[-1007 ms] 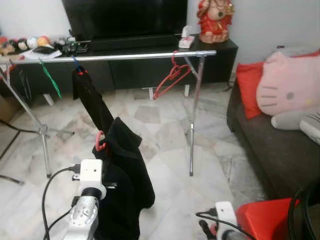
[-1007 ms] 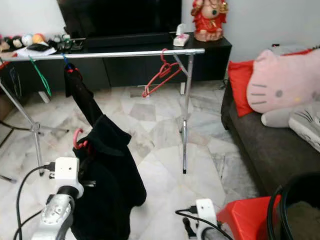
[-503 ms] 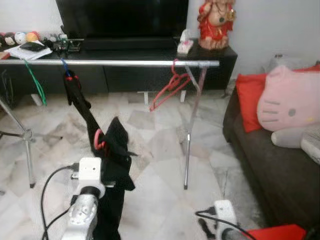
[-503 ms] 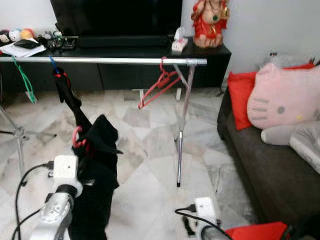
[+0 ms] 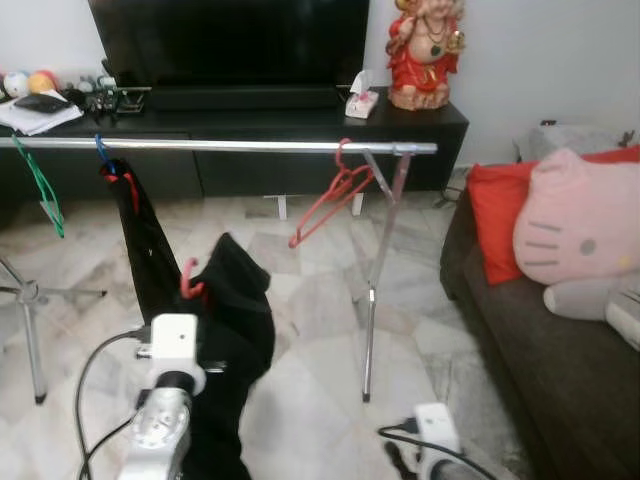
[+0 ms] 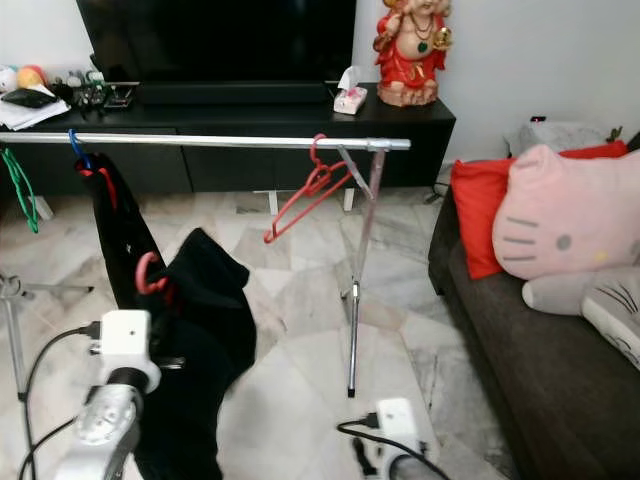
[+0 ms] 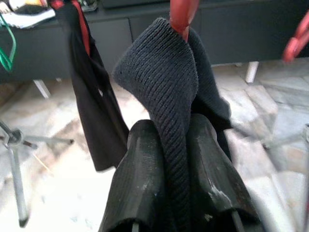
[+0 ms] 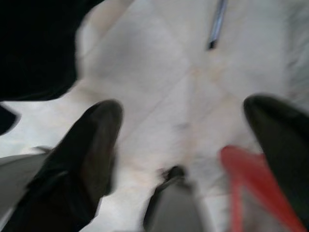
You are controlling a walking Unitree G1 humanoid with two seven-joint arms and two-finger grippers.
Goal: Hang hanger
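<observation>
Two left-gripper fingers [image 7: 140,183] pinch a dark knitted garment [image 7: 169,96] on its red hanger [image 7: 182,14]; right fingers [image 8: 91,140] spread apart.

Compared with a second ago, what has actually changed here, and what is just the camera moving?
The view shifted slightly right and the robot came nearer the rail. The left gripper stays shut on the black garment with its red hanger, now a little closer to the rail. The right gripper stays low, jaws apart. The empty red hanger and the hung dark garment did not move.
</observation>
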